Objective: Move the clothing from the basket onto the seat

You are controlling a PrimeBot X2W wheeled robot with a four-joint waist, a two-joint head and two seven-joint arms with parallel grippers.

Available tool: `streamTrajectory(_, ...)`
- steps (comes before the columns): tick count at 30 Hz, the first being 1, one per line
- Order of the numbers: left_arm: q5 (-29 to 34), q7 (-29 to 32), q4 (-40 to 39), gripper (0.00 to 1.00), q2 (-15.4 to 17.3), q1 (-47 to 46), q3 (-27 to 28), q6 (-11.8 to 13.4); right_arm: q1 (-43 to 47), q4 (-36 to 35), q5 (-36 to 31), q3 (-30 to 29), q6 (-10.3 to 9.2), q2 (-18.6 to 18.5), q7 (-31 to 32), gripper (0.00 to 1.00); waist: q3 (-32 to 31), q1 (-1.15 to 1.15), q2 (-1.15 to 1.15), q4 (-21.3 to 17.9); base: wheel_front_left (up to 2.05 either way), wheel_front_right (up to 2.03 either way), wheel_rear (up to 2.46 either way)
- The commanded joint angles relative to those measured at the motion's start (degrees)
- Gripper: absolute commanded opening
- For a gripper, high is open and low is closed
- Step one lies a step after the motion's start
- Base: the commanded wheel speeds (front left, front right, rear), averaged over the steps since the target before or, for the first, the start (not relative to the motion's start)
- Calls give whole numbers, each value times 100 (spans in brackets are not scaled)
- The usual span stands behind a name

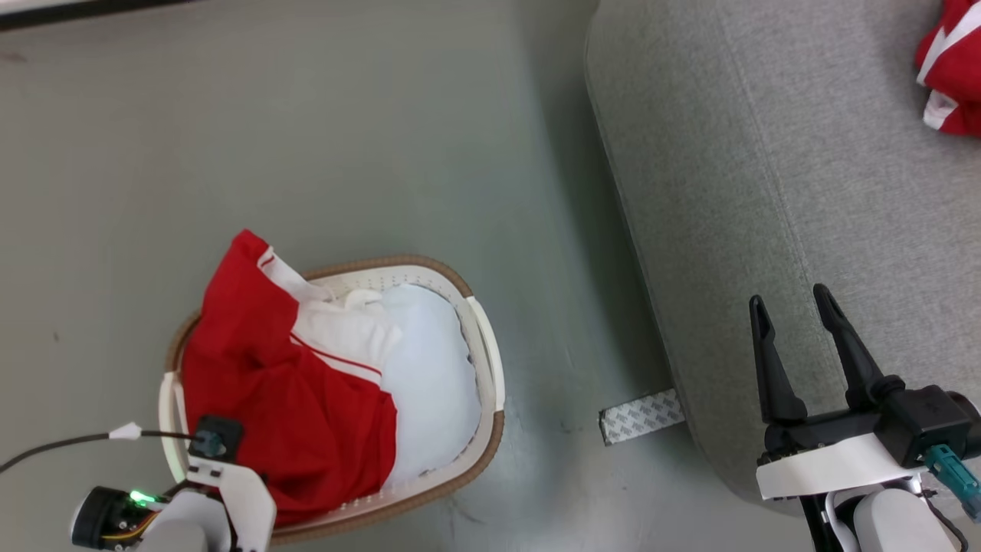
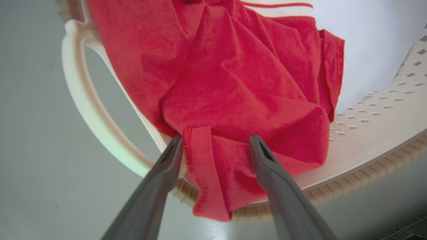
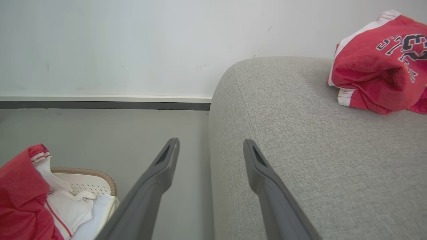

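While the left end effector (image 2: 216,138) is hanging over the near corner of the basket (image 2: 367,126), its two fingers are standing apart with a loose fold of the red garment (image 2: 233,83) lying between them, not yet pinched. That fold is spilling over the brown rim toward the wrist, so the cloth is sitting directly ahead of the fingers, and a plain squeeze should be enough to catch it. In the head view the garment is stretching from this near corner to the far left rim, beside a white cloth (image 1: 429,360). The right end effector (image 1: 789,299) is hovering spread and empty over the edge of the seat (image 1: 766,192), well apart from the basket, so the left arm is clearly nearer. A second red garment (image 3: 373,70) is already resting on the seat.
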Motion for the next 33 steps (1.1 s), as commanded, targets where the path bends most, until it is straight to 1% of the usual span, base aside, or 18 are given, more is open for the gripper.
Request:
streamTrajectory(1,-44,-26,94,100,59,-105,-4,32,-83,-34,18,-24,-15,-4,1,100,129,-1,0,-4,0,0,0)
streamTrajectory(10,-72,24,422,100,4,-413,-112,-30,-203,-111,51,-10,-15,-4,0,100,424,-1,0,-41,0,0,0)
streamTrajectory(11,-79,42,466,73,-10,-443,-122,-35,-210,-116,60,-9,-15,-4,0,100,441,-1,0,-45,0,0,0)
streamTrajectory(12,-91,76,508,25,-22,-470,-130,-50,-209,-117,68,-6,-15,-4,0,100,452,-1,0,-47,0,0,0)
streamTrajectory(13,-109,97,553,25,-40,-491,-140,-69,-206,-114,65,-7,-15,-4,0,100,454,-1,0,-47,0,0,0)
streamTrajectory(14,-133,130,595,0,-66,-511,-149,-89,-200,-103,64,-12,-15,-4,0,100,445,-1,0,-43,0,0,0)
streamTrajectory(18,-214,-2,611,0,-193,-583,-159,-170,-131,-26,77,-39,-15,-4,0,100,267,-1,0,3,0,0,0)
streamTrajectory(22,-388,-309,494,0,-369,-674,-95,-275,-51,22,64,-50,-15,-5,0,100,-73,-1,0,92,0,0,0)
streamTrajectory(27,-573,-733,296,0,-557,-759,-59,-377,50,109,16,-14,-15,-5,1,100,-640,-1,0,207,0,0,0)
streamTrajectory(33,-777,-1026,14,0,-754,-772,-77,-445,309,249,-71,4,-15,-5,1,100,-1430,-1,0,285,0,0,0)
